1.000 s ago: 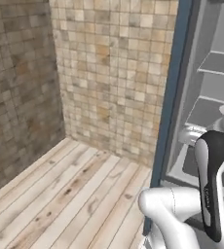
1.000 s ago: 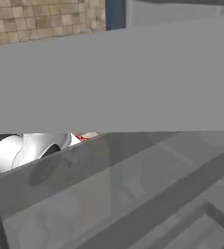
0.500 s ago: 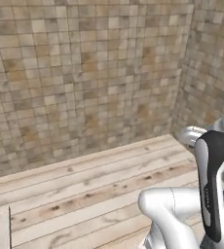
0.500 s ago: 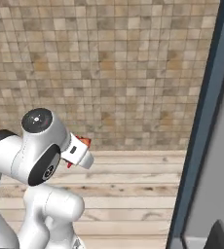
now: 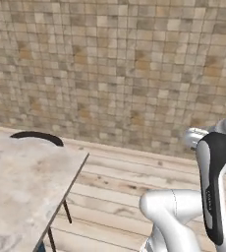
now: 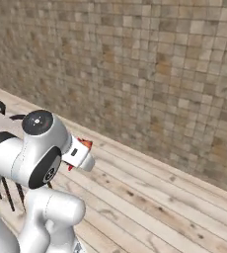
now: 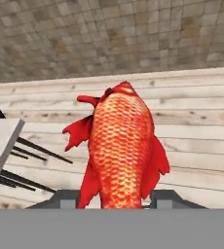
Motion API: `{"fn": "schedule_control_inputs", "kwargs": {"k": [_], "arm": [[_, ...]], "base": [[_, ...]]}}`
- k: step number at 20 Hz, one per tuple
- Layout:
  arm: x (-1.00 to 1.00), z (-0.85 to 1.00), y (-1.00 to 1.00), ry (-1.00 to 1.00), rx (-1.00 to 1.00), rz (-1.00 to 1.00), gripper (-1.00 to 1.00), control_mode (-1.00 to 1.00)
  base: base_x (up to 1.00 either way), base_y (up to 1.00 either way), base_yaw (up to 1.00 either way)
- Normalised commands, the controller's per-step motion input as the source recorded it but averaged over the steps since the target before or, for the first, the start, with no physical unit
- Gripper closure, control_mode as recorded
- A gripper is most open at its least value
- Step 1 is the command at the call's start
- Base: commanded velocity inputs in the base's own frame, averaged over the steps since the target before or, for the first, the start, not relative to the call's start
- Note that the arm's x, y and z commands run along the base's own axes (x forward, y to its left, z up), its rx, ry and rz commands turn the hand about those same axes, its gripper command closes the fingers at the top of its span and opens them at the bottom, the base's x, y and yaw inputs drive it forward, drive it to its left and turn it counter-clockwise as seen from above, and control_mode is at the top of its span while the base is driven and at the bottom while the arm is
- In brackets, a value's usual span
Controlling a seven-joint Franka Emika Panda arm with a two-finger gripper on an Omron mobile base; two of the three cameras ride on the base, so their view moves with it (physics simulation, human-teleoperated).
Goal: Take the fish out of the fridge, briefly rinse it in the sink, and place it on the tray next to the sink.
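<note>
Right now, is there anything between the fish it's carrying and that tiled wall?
Nothing stands between them: in the hand view, beyond the fish, held in the shut jaws, lies bare wooden floor up to the tiled wall.

Fish (image 7: 121, 151) sits between the gripper (image 7: 115, 203) fingers, projecting forward from them over the floor (image 7: 196, 121). Wall (image 5: 110, 64) stands behind the floor, meeting it along the far edge. Worktop (image 5: 21, 182) lies at the left of the left base view, its right edge over the floor, with legs (image 5: 66, 211) under that edge. The gripper is right of the worktop.
</note>
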Motion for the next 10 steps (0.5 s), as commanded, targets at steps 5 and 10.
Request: {"fn": "schedule_control_inputs", "kwargs": {"k": [5, 10], "arm": [[0.00, 0.00, 0.00, 0.00, 0.00, 0.00, 1.00, 1.00], [0.00, 0.00, 0.00, 0.00, 0.00, 0.00, 1.00, 1.00]], "base": [[0.00, 0.00, 0.99], [0.04, 0.02, 0.90]]}}
